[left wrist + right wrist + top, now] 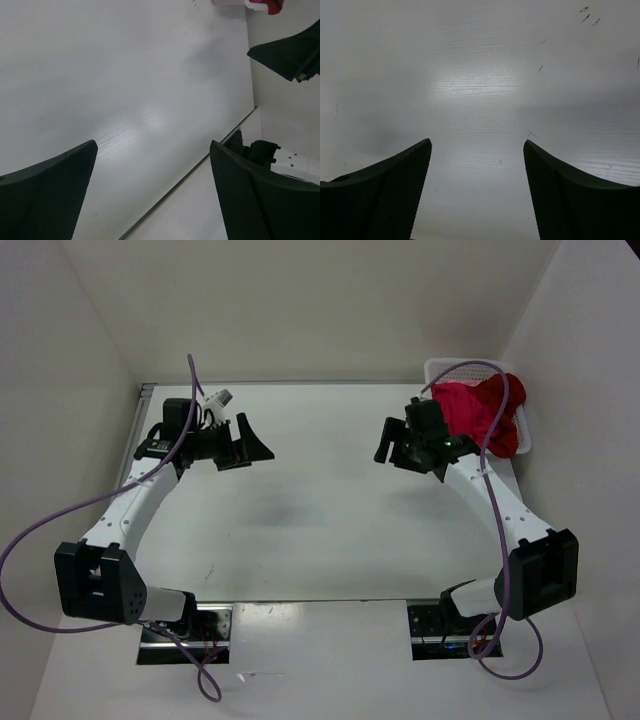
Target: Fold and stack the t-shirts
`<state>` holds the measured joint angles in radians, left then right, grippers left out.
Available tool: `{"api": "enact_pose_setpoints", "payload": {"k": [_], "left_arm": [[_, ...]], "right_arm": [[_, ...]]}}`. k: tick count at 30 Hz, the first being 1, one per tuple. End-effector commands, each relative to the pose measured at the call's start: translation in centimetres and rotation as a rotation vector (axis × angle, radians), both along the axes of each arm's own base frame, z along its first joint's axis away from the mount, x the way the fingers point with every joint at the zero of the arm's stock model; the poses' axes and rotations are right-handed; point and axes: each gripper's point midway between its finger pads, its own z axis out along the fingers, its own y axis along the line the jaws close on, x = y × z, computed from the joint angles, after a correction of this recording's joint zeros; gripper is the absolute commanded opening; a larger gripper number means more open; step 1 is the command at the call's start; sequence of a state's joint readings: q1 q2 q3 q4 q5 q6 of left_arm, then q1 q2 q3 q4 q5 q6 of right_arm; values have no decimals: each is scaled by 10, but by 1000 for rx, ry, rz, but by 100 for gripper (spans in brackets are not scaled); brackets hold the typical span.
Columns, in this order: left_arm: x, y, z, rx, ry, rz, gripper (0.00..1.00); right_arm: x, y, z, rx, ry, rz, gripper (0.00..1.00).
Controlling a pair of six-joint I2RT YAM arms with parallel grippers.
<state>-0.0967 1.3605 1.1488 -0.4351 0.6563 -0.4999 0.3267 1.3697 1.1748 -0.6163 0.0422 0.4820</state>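
nearest lens: right gripper (477,141), dark textured jaws spread wide at the foot of its wrist view, nothing between them, bare table (320,540) beneath. left gripper (153,145) same: spread wide, empty.

t-shirts (478,410): one crumpled heap in the white basket (440,366), far right corner of the table. magenta-pink and dark red cloth show; a third colour cannot be made out. heap has no readable long axis, no hem or sleeve to tell.

key relation: heap lies just beyond and to the right of the right gripper, near it; left gripper sits well apart across the table. judgement: right arm is the one to draw the first shirt out toward the middle.

surface: white, matte, faint scuffs, nothing folded on it yet. white walls on three sides; purple cables (191,380) loop off both arms.
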Motion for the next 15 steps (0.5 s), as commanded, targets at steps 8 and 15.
{"api": "enact_pose_setpoints", "payload": {"k": [8,15], "left_arm": [[-18,-26,28,-179,-105,-171,88],[-14,-12,33,-87,-166,-67,13]], "right_arm": [[55,-61,63,74,-162,-202,19],[115,-147,68,-98,-166,-445,0]]}}
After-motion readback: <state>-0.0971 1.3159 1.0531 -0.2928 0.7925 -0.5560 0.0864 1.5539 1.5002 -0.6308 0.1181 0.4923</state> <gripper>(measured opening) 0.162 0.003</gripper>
